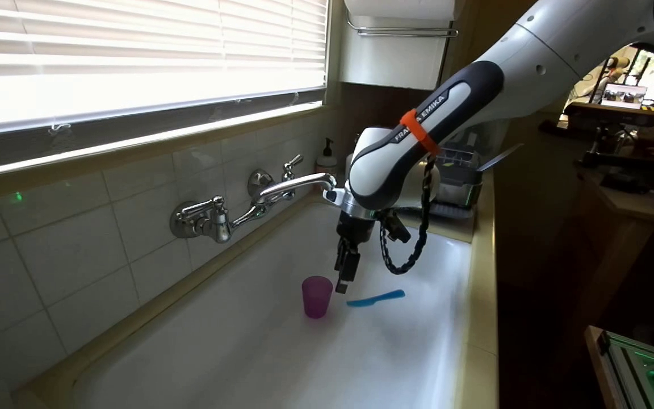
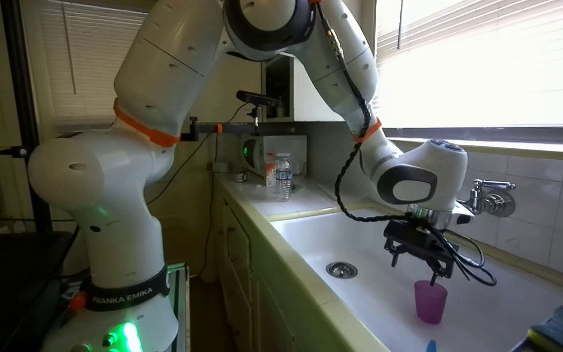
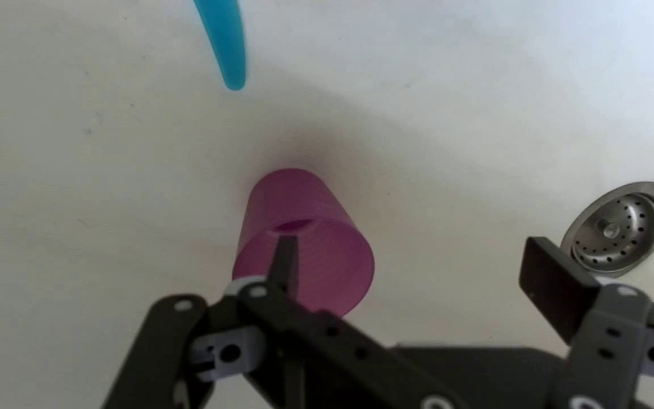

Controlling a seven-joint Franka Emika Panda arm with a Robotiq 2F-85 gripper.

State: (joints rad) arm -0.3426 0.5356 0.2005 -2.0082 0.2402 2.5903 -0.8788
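– So, forms?
– Tapered translucent cup (image 3: 324, 250), upright in the smooth white sink (image 1: 361, 363); slim blue knife (image 1: 376, 299) nearby.
– Gripper (image 3: 415, 253)?
– Spread wide; one finger (image 3: 286, 264) close by the cup, contact unclear.

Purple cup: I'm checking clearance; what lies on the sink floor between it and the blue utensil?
The wrist view shows only bare sink floor, faintly shaded pink, between the purple cup and the blue utensil.
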